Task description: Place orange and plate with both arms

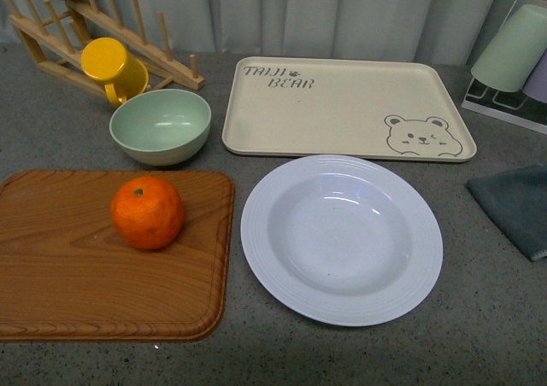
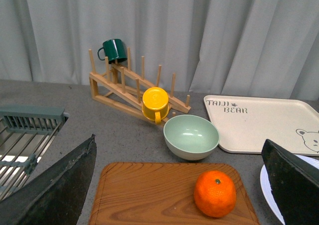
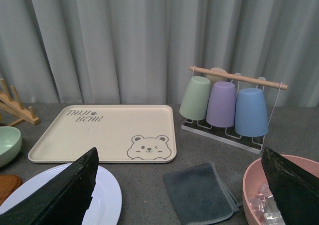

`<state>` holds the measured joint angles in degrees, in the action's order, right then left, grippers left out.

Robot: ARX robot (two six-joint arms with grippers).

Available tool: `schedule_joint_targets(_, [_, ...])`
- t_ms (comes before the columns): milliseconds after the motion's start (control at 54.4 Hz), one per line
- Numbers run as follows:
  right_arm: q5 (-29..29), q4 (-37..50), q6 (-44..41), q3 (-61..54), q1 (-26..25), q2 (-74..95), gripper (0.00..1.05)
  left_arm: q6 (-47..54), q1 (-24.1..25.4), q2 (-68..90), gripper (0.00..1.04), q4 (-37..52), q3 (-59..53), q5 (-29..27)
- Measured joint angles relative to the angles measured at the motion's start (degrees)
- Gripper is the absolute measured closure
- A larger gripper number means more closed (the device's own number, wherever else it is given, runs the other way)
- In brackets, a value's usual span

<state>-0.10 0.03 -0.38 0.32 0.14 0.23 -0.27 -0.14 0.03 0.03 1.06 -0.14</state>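
- Fingers (image 2: 55, 190) of the left gripper (image 2: 178, 138) are spread wide in the left wrist view, with nothing between them and nothing touched.
- The right gripper (image 3: 180, 150) is likewise spread wide in the right wrist view, its dark fingers (image 3: 60, 195) gripping nothing.
- The orange (image 1: 147, 213) sits at centre left of the front view, on the right half of a wooden cutting board (image 1: 51, 266), with its small green stem spot facing up.
- The plate (image 1: 256, 232) lies flat on the grey counter at lower centre of the front view, just right of the board and apart from it. It is white with a ridged rim.
- A beige bear tray (image 1: 342, 104) lies behind the plate in the upper centre, its near edge close to the plate's far rim.
- A pale green bowl (image 1: 161, 125) stands behind the board, near the tray's left edge.
- A yellow mug (image 1: 111, 68) hangs tilted on a wooden peg rack (image 1: 51, 27) in the upper left, and a dark green mug (image 2: 113, 50) sits at the rack's high end.
- A grey cloth (image 1: 513, 207) lies at the right edge.
- The right wrist view shows green (image 3: 195, 98), purple (image 3: 221, 104) and blue (image 3: 251, 112) cups upside down on a wire stand, and a pink bowl (image 3: 254, 180) beside the cloth.
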Motion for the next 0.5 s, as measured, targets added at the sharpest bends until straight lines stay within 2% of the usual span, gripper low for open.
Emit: schedule_joint_targets(496, [0.0, 0.0, 0.0, 0.0, 0.0, 0.0, 0.09, 0.0, 0.0, 0.0, 0.06, 0.0, 0.0, 0.0])
